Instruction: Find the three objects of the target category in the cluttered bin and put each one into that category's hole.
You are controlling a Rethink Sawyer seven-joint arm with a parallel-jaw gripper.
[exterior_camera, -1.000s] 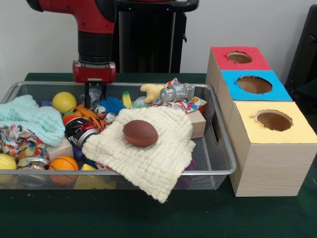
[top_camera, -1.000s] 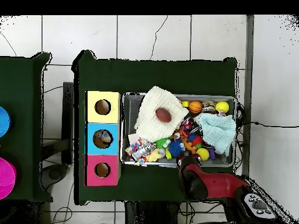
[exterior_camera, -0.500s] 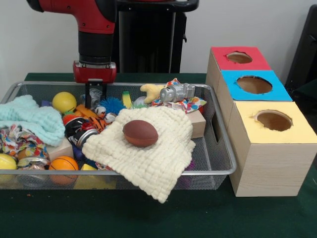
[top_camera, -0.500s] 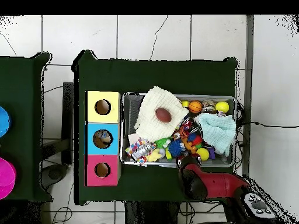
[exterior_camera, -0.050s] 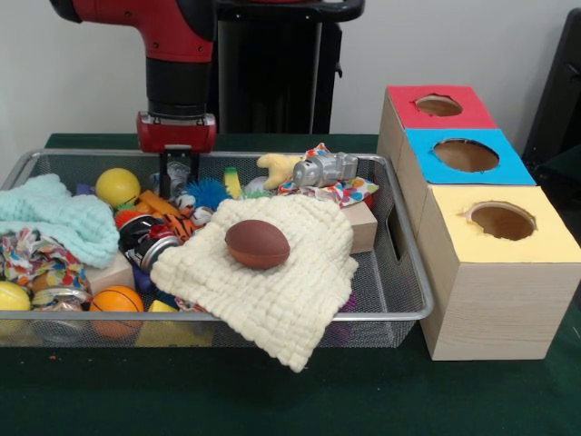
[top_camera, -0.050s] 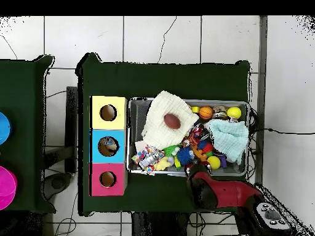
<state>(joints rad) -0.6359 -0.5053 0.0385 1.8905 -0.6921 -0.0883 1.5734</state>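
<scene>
Balls looked like the sporty stuff in this mess: a brown football [exterior_camera, -0.050s: 257, 243] sat right on top of a cream knitted cloth [exterior_camera, -0.050s: 272, 272], out in the open, with the cloth draped over the wire bin's [exterior_camera, -0.050s: 410, 300] front rim. An orange basketball-style ball [exterior_camera, -0.050s: 117, 302] was jammed against the front wall at the left of the front view, a yellow ball [exterior_camera, -0.050s: 13, 297] tucked in the corner beside it, and another yellow ball [exterior_camera, -0.050s: 118, 186] further back near the arm.

Around them — a pale blue cloth [exterior_camera, -0.050s: 56, 221] bunched up on the left, a patterned rag [exterior_camera, -0.050s: 34, 256] under it, a blue spiky toy [exterior_camera, -0.050s: 210, 192], a silver figure [exterior_camera, -0.050s: 324, 169] lying on a colourful cloth [exterior_camera, -0.050s: 343, 192] at the back, and a wooden block [exterior_camera, -0.050s: 364, 225] poking out from behind the cream cloth.

The gripper [exterior_camera, -0.050s: 176, 177] hung over the back left of the bin, just beside the yellow ball there — couldn't tell if it was parted or closed, too much clutter behind it.

Next to the bin stood the box with three holes: red top [exterior_camera, -0.050s: 439, 106], blue top [exterior_camera, -0.050s: 466, 155], yellow top [exterior_camera, -0.050s: 501, 221]. In the overhead view something sat inside the blue hole [top_camera, -0.050s: 108, 146].
</scene>
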